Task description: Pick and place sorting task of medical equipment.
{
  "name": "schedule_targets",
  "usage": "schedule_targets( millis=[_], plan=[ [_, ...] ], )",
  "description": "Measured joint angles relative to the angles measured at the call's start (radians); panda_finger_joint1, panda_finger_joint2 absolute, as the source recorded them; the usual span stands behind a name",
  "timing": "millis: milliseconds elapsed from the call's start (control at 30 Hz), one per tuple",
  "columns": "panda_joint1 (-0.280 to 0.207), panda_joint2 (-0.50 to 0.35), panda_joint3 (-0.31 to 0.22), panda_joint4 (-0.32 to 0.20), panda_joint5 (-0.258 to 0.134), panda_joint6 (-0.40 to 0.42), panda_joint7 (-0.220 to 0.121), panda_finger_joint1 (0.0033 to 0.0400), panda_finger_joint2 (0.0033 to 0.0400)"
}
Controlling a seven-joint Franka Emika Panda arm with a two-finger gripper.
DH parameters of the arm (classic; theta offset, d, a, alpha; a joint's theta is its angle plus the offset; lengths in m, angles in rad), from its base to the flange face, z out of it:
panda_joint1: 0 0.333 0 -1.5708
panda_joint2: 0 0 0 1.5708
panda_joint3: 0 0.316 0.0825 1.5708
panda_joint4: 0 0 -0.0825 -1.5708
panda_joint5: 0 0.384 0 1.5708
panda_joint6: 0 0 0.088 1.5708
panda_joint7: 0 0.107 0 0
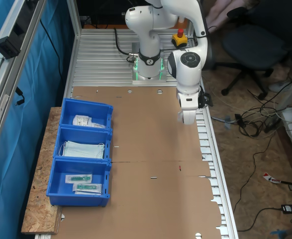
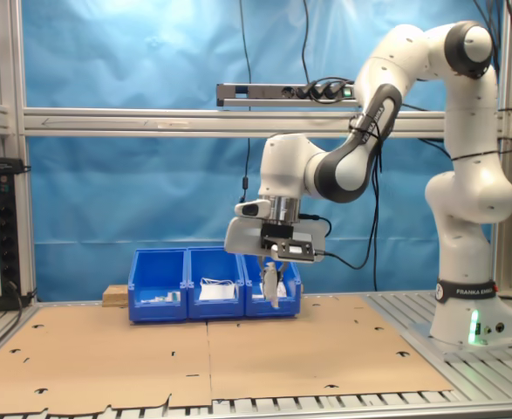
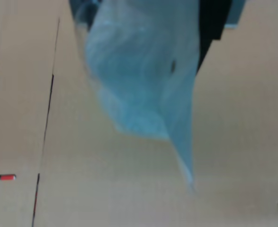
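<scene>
My gripper hangs above the brown cardboard work surface, shut on the medical equipment, a pale whitish flat sachet that dangles point-down from its fingers. In the wrist view the sachet is blurred and close to the lens, with the cardboard below it. In the first exterior view the gripper is near the cardboard's edge at the first exterior view's right, well away from the bins. Another white sachet lies in the bin nearest the robot base.
Three blue bins stand in a row at the first exterior view's left: one with a sachet, one with pale blue masks, one with clear teal-item packets. The robot base stands on the metal table beyond the cardboard.
</scene>
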Motion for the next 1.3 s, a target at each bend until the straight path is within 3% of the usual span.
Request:
schedule_targets(
  millis=[333,600,867,1300],
  plan=[
    [-0.033,-0.155,0.000,0.000,0.000,-0.130,0.000,0.0061,0.0061],
    [-0.090,-0.272,-0.001,0.000,0.000,-0.244,0.000,0.0061,0.0061],
    [-0.182,-0.348,-0.003,0.000,0.000,-0.330,0.000,0.0061,0.0061],
    [-0.335,-0.367,-0.007,0.000,0.000,-0.392,-0.004,0.0061,0.0061]
  ],
)
